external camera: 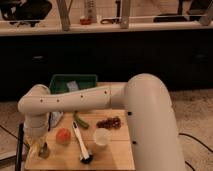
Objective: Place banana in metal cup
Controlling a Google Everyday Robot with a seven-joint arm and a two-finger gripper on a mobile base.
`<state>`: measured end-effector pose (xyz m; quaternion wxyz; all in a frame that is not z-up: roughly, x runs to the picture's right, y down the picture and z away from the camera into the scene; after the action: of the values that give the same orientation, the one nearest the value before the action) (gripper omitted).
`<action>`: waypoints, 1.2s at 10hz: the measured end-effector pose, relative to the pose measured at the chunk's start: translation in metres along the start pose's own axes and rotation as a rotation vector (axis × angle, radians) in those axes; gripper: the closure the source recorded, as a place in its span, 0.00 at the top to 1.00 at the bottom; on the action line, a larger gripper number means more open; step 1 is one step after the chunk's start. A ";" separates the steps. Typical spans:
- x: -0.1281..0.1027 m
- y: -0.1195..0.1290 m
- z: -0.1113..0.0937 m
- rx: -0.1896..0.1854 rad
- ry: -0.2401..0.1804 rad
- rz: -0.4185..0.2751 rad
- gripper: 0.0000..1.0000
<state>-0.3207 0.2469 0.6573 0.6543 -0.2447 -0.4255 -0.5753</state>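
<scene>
The metal cup (44,152), small, dark and shiny, stands at the front left corner of the wooden table (112,156). My gripper (36,146) hangs down from the white arm (75,100) right beside the cup, on its left and touching or just above it. A pale-yellow patch (33,148) at the gripper's lower end may be the banana; I cannot tell for sure. No banana lies anywhere else on the table.
On the table are an orange fruit (63,135), a green vegetable (81,120), dark grapes (109,122), a whitish plastic cup (101,137) and a white-handled brush (81,143). A green bin (73,83) stands behind. A dark counter runs along the back.
</scene>
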 end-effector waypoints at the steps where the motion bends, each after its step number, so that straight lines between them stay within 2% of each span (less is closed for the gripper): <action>1: 0.001 -0.001 0.001 0.003 -0.005 -0.001 0.18; 3: 0.002 -0.003 0.003 0.004 -0.017 -0.001 0.43; 5: 0.003 -0.003 0.005 0.004 -0.024 0.000 0.59; 6: 0.003 -0.004 0.005 0.004 -0.028 -0.001 0.73; 8: 0.003 -0.004 0.006 0.004 -0.031 0.000 0.80; 12: 0.003 -0.003 0.007 0.007 -0.035 0.002 0.80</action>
<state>-0.3257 0.2501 0.6633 0.6481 -0.2530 -0.4388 -0.5688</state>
